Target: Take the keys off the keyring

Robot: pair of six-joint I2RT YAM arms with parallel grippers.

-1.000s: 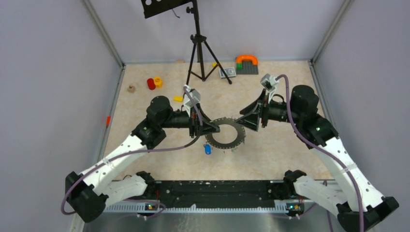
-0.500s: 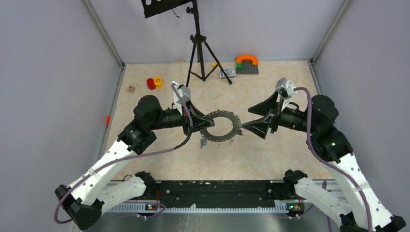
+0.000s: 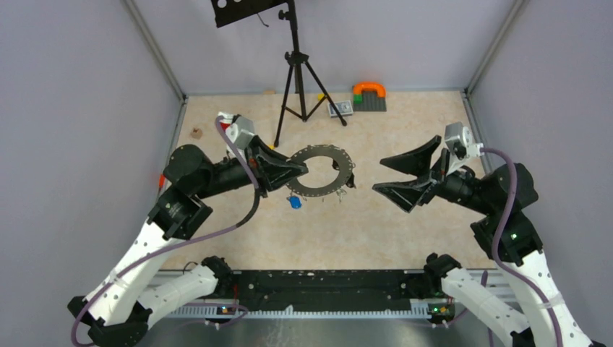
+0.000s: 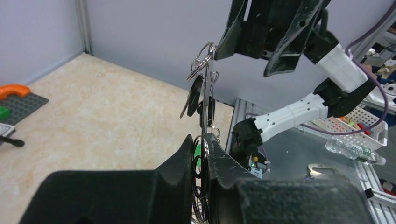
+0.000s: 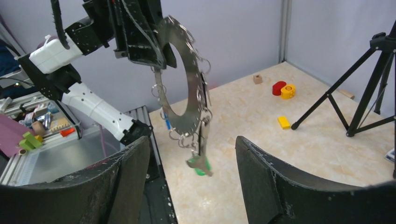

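Note:
The keyring is a large flat grey metal ring held in the air. My left gripper is shut on its left rim; in the left wrist view the ring stands edge-on between the jaws. Small keys hang from its rim: a blue-tagged key, a green-tagged key, and black-headed keys. In the right wrist view the ring hangs ahead of my right gripper. My right gripper is open and empty, apart from the ring to its left.
A black tripod stands at the back. A grey brick plate with an orange arch lies at the back right. Red and yellow blocks and a small wooden block lie at the back left.
My left gripper has lifted the keyring and carried it left and back. My right gripper has opened a little more and drawn away to the right.

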